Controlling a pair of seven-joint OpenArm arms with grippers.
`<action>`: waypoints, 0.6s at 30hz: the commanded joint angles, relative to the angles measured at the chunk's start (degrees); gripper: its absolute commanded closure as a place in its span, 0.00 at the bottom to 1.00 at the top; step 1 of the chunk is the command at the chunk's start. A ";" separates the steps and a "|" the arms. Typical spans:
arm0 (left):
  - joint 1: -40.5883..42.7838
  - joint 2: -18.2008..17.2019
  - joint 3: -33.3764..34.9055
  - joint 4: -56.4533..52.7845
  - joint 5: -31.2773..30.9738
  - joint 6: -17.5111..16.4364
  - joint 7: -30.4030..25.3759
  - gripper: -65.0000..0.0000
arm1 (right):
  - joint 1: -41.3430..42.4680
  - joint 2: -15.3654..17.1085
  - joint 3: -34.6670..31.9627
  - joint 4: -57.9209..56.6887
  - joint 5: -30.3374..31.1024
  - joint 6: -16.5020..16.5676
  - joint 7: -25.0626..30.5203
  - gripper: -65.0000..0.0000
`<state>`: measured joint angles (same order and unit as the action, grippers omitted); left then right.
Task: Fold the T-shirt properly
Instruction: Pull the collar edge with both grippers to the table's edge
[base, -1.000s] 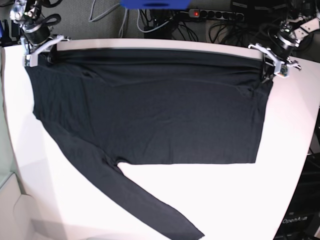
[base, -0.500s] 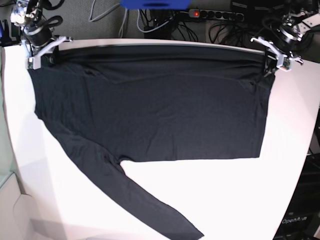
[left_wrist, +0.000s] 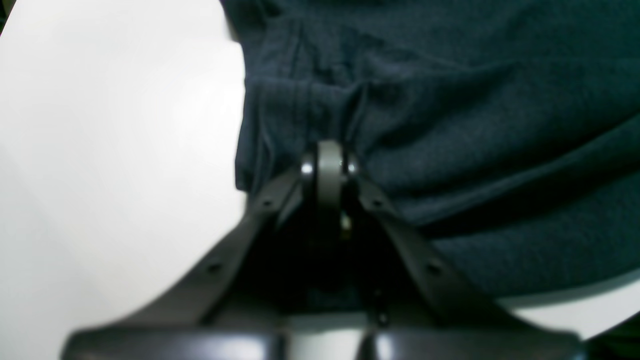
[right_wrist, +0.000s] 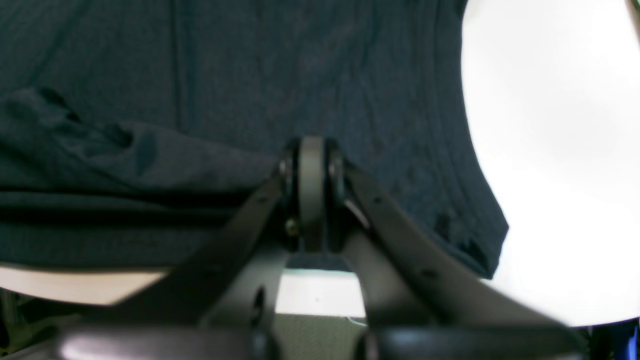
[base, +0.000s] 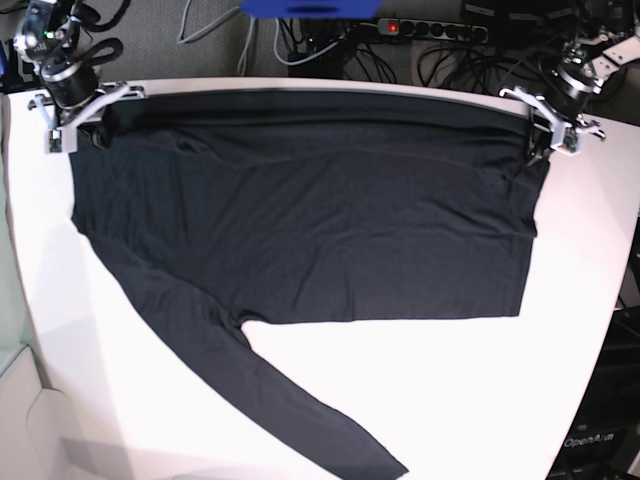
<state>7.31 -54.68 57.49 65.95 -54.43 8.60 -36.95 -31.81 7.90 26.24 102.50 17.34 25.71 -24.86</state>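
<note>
Both tools, left tool (base: 551, 128) and right tool (base: 72, 118), clamp the T-shirt (base: 300, 220) at its far corners, stretching the edge taut on the desk (base: 420, 400) for folding

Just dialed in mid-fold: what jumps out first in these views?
The dark T-shirt spread across most of the white table, one long sleeve trailing toward the near edge. Both grippers are shut on its far edge: the right gripper at the base view's left corner, the left gripper at its right corner. Dark cables lie behind the table.
</note>
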 joint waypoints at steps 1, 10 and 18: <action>1.70 0.21 1.36 -1.03 -1.87 -0.56 20.64 1.00 | -0.32 0.58 0.44 1.02 0.63 -0.18 1.17 1.00; 1.70 -0.05 1.36 0.46 -1.87 -0.56 20.47 1.00 | -0.23 0.58 0.44 1.02 0.55 -0.18 1.17 1.00; 1.61 -1.37 1.36 5.48 -1.87 -0.47 20.47 1.00 | -0.06 0.67 0.44 1.02 0.55 -0.18 1.17 1.00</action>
<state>7.03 -56.38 57.47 71.81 -55.16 11.07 -30.39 -31.77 7.90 26.24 102.50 17.32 25.71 -24.91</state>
